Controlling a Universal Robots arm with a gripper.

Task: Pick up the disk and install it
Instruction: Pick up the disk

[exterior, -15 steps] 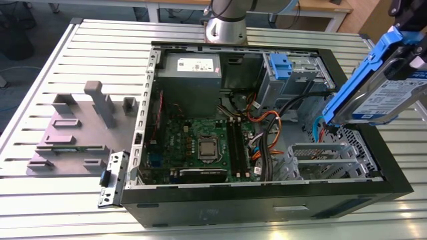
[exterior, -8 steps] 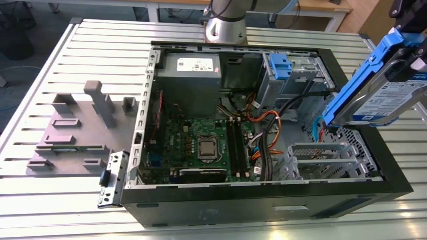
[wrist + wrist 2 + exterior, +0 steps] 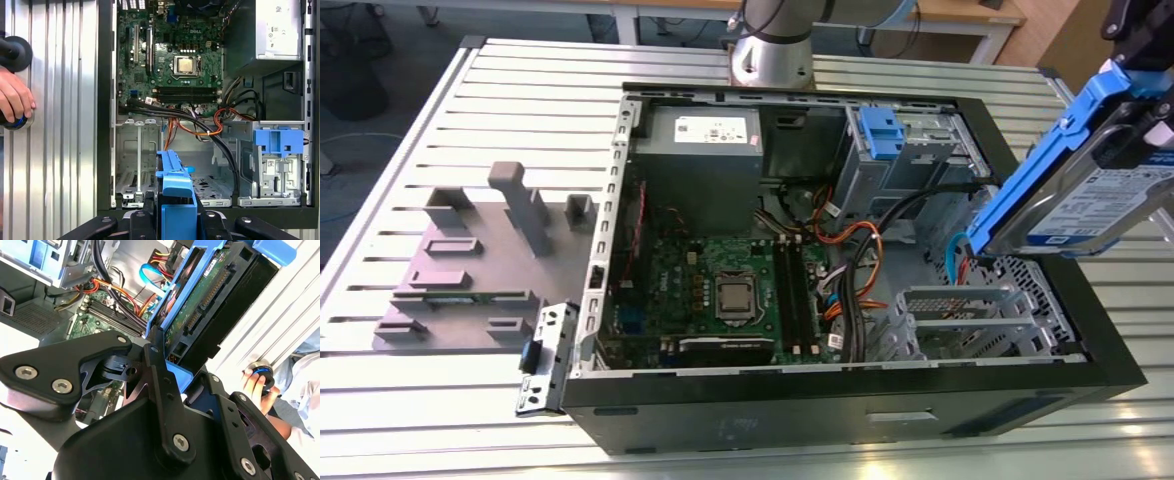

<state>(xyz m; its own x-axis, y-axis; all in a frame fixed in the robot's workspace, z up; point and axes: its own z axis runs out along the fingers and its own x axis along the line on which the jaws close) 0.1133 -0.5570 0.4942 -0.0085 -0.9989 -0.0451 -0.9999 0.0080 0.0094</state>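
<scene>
Now — gripper (image 3: 176, 220) pinching the disk (image 3: 1081, 180) | disk tilted, held above the open computer case (image 3: 1107, 375) — near its drive cage (image 3: 974, 320) | a person's hand (image 3: 15, 97) on the slatted table (image 3: 480, 130)

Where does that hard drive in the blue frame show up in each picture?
Exterior view: disk held tilted above the case at the exterior view's right.
Second wrist view: disk edge-on in the claw.
First wrist view: its blue frame.
Shared landmark: motherboard.

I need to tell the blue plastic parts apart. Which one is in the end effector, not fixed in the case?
The blue carrier around the disk, held in the end effector above the case's edge. The blue latch sits fixed on the grey drive cage inside.
</scene>
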